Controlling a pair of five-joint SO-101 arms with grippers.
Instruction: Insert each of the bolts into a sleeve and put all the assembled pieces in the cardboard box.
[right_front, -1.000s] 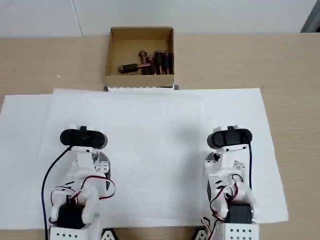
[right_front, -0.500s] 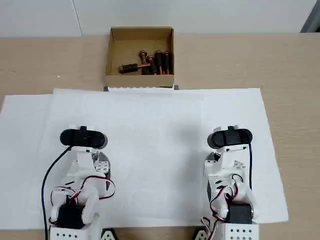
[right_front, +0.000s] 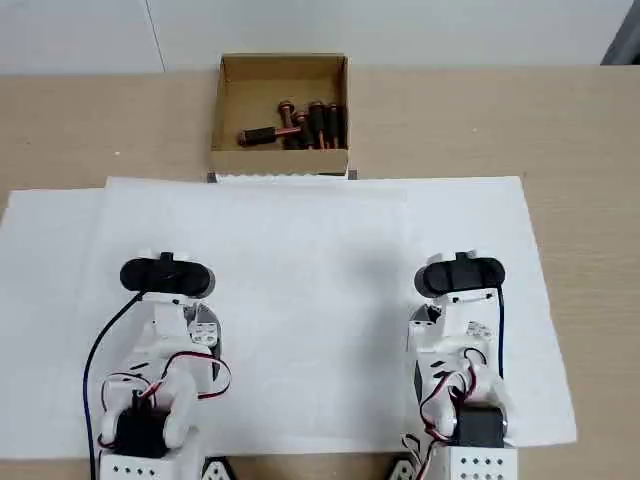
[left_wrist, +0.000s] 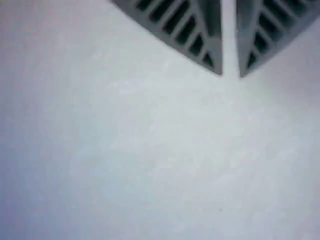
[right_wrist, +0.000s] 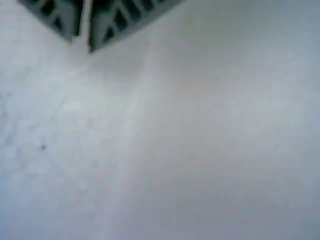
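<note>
Both my tools are closed over the white paper, and the assembled pieces lie in the box.

My left tool (left_wrist: 230, 75) has its two grey ribbed fingers (left_wrist: 200, 35) pressed almost together, with only a thin slit between them, close above the white paper sheet (left_wrist: 150, 160). My right tool (right_wrist: 80, 45) is the same, its grey fingers nearly touching over the paper. In the high view both my arms sit folded at the near edge of the light wooden table (right_front: 580, 130), well apart from each other. Just beyond the far edge of the paper stands the small open brown cardboard box (right_front: 228, 100). The copper-coloured bolts in dark sleeves (right_front: 305, 125) lie inside it, gathered toward its near corner on my right arm's side.
</note>
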